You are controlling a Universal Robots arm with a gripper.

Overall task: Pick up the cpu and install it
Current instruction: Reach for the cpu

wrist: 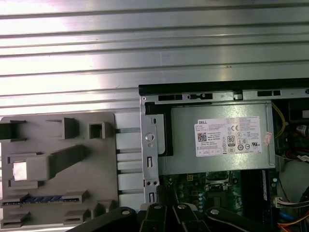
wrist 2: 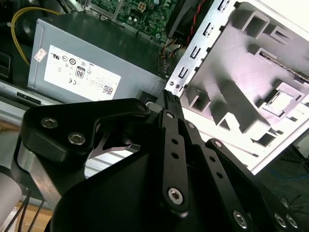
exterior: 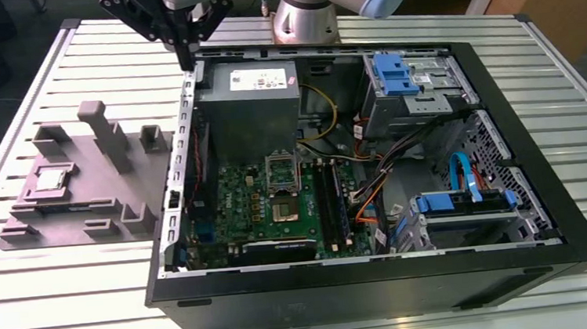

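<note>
Exterior view: the gripper (exterior: pixel 188 59), closed and empty, hangs over the computer case (exterior: pixel 366 292) rim. The cpu (exterior: pixel 52 180) sits on a grey tray (exterior: pixel 86 192) toward 8 o'clock, well apart.

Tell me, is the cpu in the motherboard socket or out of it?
Out. The cpu lies in a recess of the grey tray beside the case, on the exterior view's left.

A grey fixture tray (wrist: pixel 104 164) lies on the ribbed metal bench (wrist: pixel 145 48) just beside the open computer case (wrist: pixel 193 92), and the cpu (wrist: pixel 19 170) sits silvery side up in one of its pockets. Inside the case a grey power supply (wrist: pixel 183 140) with a white label adjoins the green motherboard (wrist: pixel 193 191), with the end effector (wrist: pixel 166 213) showing as black links over the case wall beside the tray.
</note>
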